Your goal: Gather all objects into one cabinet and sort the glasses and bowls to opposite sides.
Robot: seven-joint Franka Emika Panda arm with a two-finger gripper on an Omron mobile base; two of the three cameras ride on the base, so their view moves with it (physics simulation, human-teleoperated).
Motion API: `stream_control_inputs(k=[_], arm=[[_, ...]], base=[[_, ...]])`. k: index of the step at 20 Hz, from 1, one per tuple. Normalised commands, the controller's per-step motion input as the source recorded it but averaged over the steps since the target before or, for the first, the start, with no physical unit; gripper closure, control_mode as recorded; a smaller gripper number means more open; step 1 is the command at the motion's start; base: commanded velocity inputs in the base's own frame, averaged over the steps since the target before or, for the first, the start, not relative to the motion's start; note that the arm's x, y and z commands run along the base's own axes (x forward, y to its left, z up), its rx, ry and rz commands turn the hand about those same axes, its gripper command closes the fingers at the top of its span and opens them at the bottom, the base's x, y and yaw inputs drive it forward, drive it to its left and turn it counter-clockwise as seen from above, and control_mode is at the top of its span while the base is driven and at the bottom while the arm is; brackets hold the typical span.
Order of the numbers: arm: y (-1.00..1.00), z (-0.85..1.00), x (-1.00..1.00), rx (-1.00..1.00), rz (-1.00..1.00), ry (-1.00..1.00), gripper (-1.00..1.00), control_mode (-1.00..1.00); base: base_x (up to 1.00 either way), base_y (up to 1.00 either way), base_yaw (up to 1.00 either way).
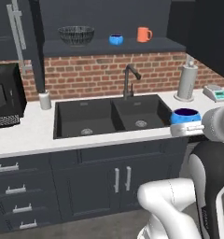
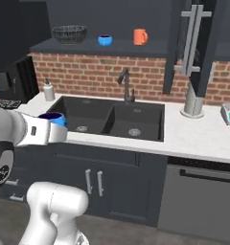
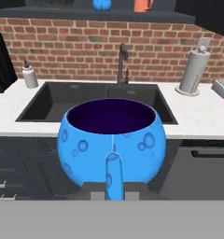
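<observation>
The white arm rises from the base in front of the sink cabinet, folds at a dark elbow and reaches forward with its forearm roughly level, so the hand sits at about counter height just before the front edge of the sink (image 1: 111, 116). The gripper (image 3: 113, 193) is pinched on the small handle of a bright-blue cup (image 3: 112, 140), which stands upright in the grip with its dark inside open to the top; in the hand view the handle runs down between the two finger tips and the round blue body bulges above them. From the left base view this held cup (image 1: 185, 115) shows just past the white wrist, over the counter edge to the right of the sink; from the right base view it peeks out above the wrist (image 2: 53, 118) at the left of the sink. On the flat dark shelf (image 1: 109, 47) of the wide wall cabinet above the brick wall stand, well apart in a row, the wide dark patterned bowl (image 1: 76, 35) at the left, the second blue cup (image 1: 116, 39) in the middle, and the orange mug (image 1: 143, 34) at the right. A paper towel roll (image 1: 186, 80) stands upright on the counter right of the sink.
</observation>
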Motion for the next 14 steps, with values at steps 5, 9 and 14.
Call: stream_control_inputs(k=[5, 9, 14], arm=[[0.0, 0.0, 0.0, 0.0, 0.0, 0.0, 1.0, 1.0], [0.0, 0.0, 0.0, 0.0, 0.0, 0.0, 1.0, 1.0], [0.0, 0.0, 0.0, 0.0, 0.0, 0.0, 1.0, 1.0]], base=[[0.61, 0.22, 0.0], [0.64, 0.0, 0.0], [0.54, 0.0, 0.0]])
